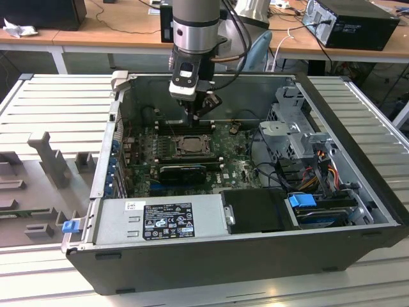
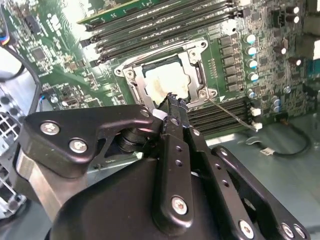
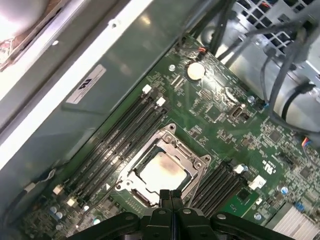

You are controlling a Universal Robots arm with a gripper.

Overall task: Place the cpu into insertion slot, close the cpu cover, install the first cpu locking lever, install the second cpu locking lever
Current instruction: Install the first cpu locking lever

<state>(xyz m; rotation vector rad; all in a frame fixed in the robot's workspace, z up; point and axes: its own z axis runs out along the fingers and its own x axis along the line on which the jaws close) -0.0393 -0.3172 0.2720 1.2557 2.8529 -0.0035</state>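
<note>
In the exterior view I hold the gripper (image 1: 195, 119) just above the insertion slot (image 1: 190, 146), the second wrist view shows the cpu (image 2: 165, 82) seated there inside the cpu cover (image 2: 200, 75), and the first wrist view shows its fingers (image 3: 165, 200) pressed together, empty, probably as a pushing tip.

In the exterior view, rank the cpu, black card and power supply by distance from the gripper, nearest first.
1. cpu, right by the gripper.
2. black card, one step nearer the camera.
3. power supply, closest to the camera.
</note>
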